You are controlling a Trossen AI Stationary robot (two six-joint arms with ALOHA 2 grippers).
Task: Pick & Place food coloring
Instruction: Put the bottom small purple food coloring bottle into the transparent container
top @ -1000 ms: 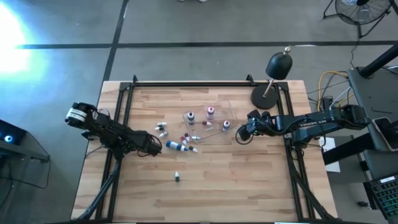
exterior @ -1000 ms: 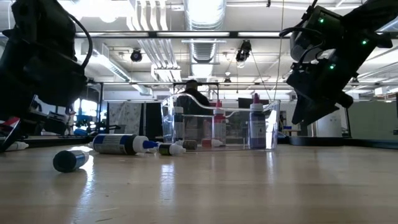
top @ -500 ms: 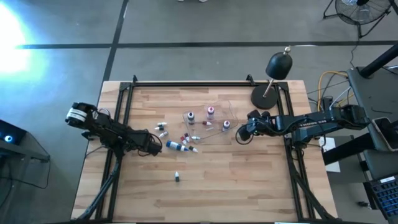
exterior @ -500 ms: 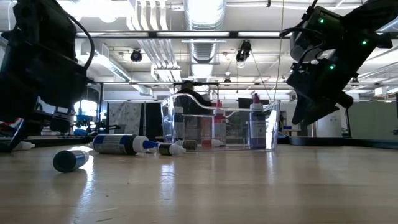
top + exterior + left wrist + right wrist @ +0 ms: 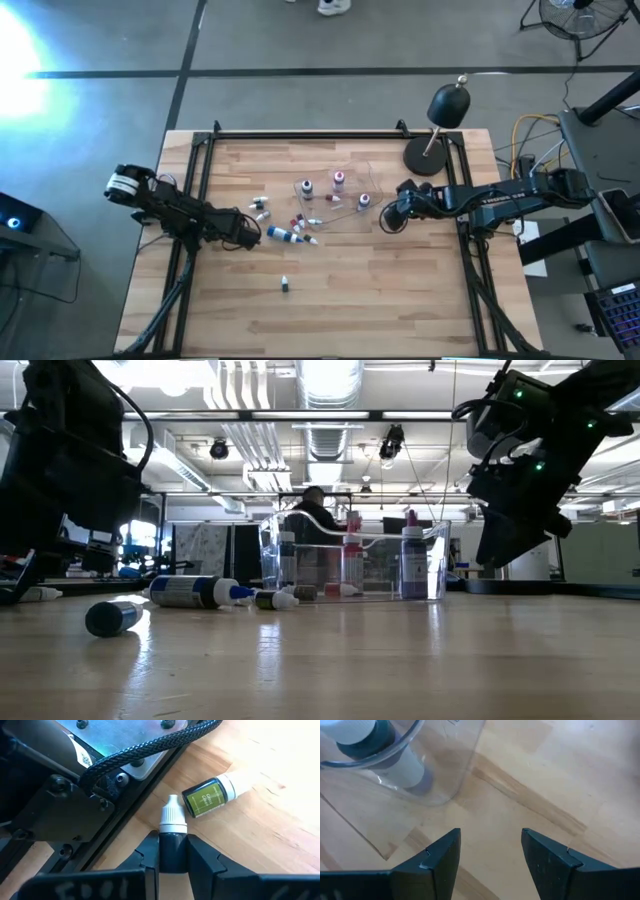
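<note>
Food coloring bottles lie scattered on the wooden table: a blue one point(image 5: 288, 235), small ones point(image 5: 262, 208), and one apart point(image 5: 285, 284). Three bottles point(image 5: 339, 180) stand upright in the clear tray point(image 5: 437, 565). My left gripper point(image 5: 250, 236) sits low at the left of the scatter, shut on a dark bottle with a white cap point(image 5: 172, 822). A green-labelled bottle point(image 5: 209, 798) lies just beyond it. My right gripper point(image 5: 386, 222) hovers open beside the tray's right corner point(image 5: 465, 765), with nothing between its fingers point(image 5: 445, 857). My left gripper pinches the bottle's dark body point(image 5: 172, 851), just below the white cap, between its two fingers. The fingers slant down from the table's left and lie along the bottle, whose cap points away past the fingertips. The bottle lies low against the wood.
A black dome-headed lamp point(image 5: 440, 120) stands at the table's far right corner. Black frame rails point(image 5: 205, 165) run along the table's left, right and far sides. Bare wood point(image 5: 330, 310) fills the table's near half. A person sits in the room behind the tray point(image 5: 315, 510).
My left gripper has stayed in place and drawn its fingers together on the small white-capped bottle, which has shifted slightly along the table in the low view. My right gripper has tipped a little beside the tray and stays open.
</note>
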